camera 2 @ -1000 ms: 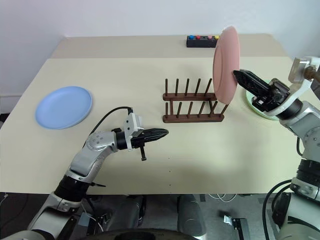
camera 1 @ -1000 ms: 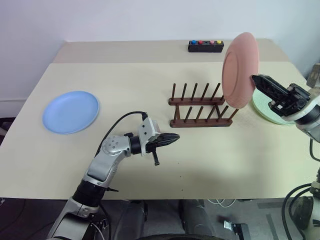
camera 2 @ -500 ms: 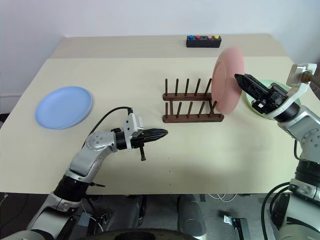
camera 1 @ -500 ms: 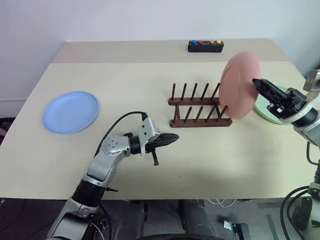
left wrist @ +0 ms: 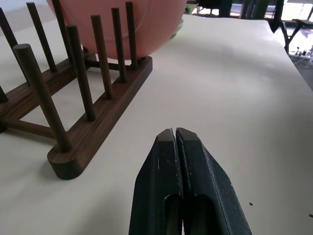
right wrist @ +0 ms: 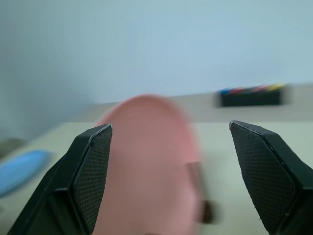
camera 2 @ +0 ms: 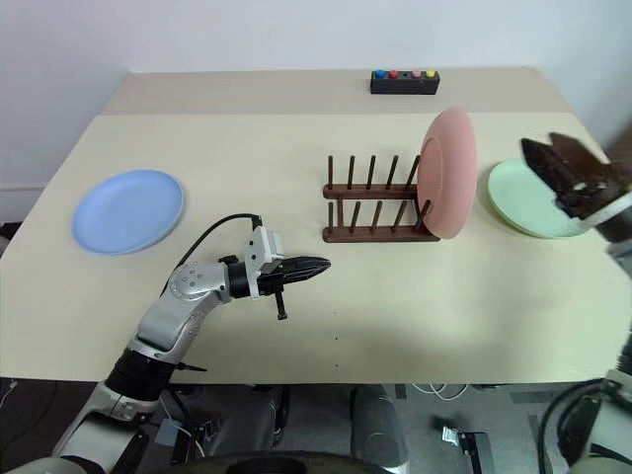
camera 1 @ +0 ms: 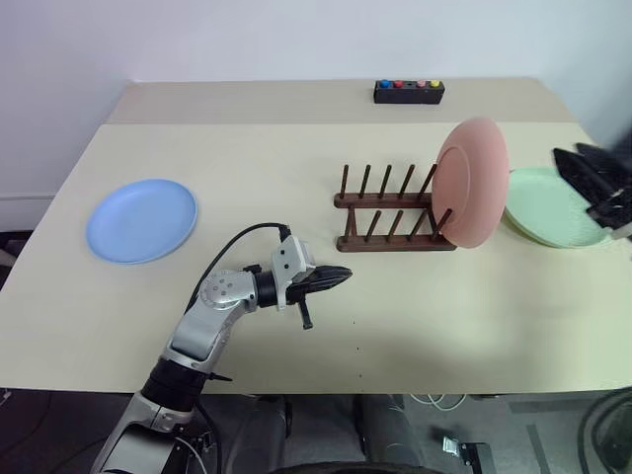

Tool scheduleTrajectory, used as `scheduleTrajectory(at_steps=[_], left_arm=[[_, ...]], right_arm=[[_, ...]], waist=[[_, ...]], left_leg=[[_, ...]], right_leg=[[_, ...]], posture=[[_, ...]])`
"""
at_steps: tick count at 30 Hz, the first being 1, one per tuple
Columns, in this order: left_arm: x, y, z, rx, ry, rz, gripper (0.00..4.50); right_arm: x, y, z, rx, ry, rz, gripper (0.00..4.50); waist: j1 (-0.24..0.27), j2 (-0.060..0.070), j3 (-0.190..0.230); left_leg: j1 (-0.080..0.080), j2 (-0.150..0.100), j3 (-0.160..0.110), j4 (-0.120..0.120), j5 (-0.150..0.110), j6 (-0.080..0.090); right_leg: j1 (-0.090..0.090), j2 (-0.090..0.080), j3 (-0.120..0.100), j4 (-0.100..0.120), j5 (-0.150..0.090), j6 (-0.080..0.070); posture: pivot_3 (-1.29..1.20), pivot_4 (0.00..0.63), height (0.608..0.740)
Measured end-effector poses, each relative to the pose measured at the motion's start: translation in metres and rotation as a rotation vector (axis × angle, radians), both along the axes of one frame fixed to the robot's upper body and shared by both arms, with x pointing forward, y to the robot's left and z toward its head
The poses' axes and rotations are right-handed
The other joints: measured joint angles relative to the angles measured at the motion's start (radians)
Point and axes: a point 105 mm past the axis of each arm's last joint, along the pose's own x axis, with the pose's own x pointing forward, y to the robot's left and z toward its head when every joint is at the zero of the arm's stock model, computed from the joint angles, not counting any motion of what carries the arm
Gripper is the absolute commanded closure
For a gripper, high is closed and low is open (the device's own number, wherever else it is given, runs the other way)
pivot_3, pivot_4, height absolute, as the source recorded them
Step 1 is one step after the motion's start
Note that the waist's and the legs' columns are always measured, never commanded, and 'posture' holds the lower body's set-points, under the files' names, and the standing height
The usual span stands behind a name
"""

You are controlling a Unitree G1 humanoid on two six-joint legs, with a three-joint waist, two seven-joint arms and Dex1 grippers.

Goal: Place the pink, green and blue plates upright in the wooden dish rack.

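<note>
The pink plate (camera 1: 472, 183) stands upright at the right end of the wooden dish rack (camera 1: 390, 212), free of both grippers. To its right, the green plate (camera 1: 553, 207) lies flat on the table. My right gripper (camera 2: 556, 158) hovers over the green plate, open and empty; in the right wrist view its fingers (right wrist: 90, 171) stand wide apart with the pink plate (right wrist: 146, 161) beyond them. The blue plate (camera 1: 141, 219) lies flat at the far left. My left gripper (camera 1: 341, 276) is shut and empty, level above the table in front of the rack and pointing right.
A small black box with coloured buttons (camera 1: 408, 92) sits at the back of the table behind the rack. Several free pegs stand left of the pink plate. Bare tabletop stretches between the blue plate and the rack.
My right gripper opened, let go of the pink plate and drew away to the right. The plate dropped from its raised tilt into the rack's right end. The left arm kept still.
</note>
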Motion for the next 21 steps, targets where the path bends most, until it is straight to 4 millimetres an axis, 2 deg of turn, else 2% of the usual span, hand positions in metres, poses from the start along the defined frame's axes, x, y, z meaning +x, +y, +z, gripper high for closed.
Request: scheduleTrajectory(at_steps=[2, 4, 7, 11, 14, 19, 21], left_arm=[[0.0, 0.0, 0.0, 0.0, 0.0, 0.001, 4.5], [0.0, 0.0, 0.0, 0.001, 0.0, 0.0, 4.5], [-0.001, -0.001, 0.0, -0.001, 0.0, -0.009, 4.5], [0.0, -0.003, 0.0, -0.001, 0.0, -0.015, 4.5], [-0.001, -0.005, 0.001, -0.002, -0.002, -0.024, 4.5], [-0.002, -0.007, 0.0, -0.001, 0.001, -0.024, 4.5], [-0.001, -0.007, 0.0, -0.004, 0.0, -0.017, 4.5]], right_arm=[[-0.006, -0.013, -0.012, -0.124, 0.042, -0.085, 0.62], [-0.007, -0.018, -0.032, -0.254, 0.11, -0.133, 0.62], [0.0, -0.027, -0.077, -0.545, 0.269, -0.203, 0.62], [0.011, -0.035, -0.111, -0.837, 0.362, -0.245, 0.62], [0.025, -0.037, -0.124, -0.979, 0.368, -0.253, 0.62], [0.045, -0.048, -0.127, -1.112, 0.344, -0.325, 0.62], [0.048, -0.051, -0.128, -1.147, 0.336, -0.339, 1.14]], waist=[[-0.002, 0.0, 0.0], [-0.006, 0.0, 0.0], [-0.013, 0.002, -0.001], [-0.014, 0.003, -0.001], [-0.014, 0.003, -0.001], [-0.012, 0.003, -0.001], [-0.011, 0.003, -0.001]], left_leg=[[0.0, 0.0, 0.0, 0.0, 0.0, 0.0], [0.001, 0.0, 0.001, 0.0, 0.0, 0.0], [0.002, 0.0, 0.003, 0.0, 0.0, 0.0], [0.002, 0.0, 0.003, 0.001, 0.0, 0.0], [0.002, 0.0, 0.003, 0.0, 0.0, 0.0], [0.002, 0.0, 0.003, 0.0, 0.0, 0.0], [0.002, 0.0, 0.002, 0.0, 0.0, 0.0]], right_leg=[[0.0, 0.0, 0.0, 0.0, 0.0, 0.0], [0.0, 0.0, 0.0, 0.0, 0.0, 0.0], [0.0, 0.0, 0.001, 0.0, 0.0, 0.0], [0.0, 0.0, 0.002, 0.0, 0.0, 0.0], [0.0, 0.0, 0.002, 0.0, 0.0, 0.0], [0.001, 0.0, 0.002, 0.0, 0.0, 0.0], [0.001, 0.0, 0.002, 0.0, 0.0, 0.0]], posture=[[0.0, 0.15, 0.74], [0.0, 0.15, 0.74], [0.0, 0.15, 0.74], [0.0, 0.15, 0.74], [0.0, 0.15, 0.74], [0.0, 0.15, 0.74], [0.0, 0.15, 0.74]])
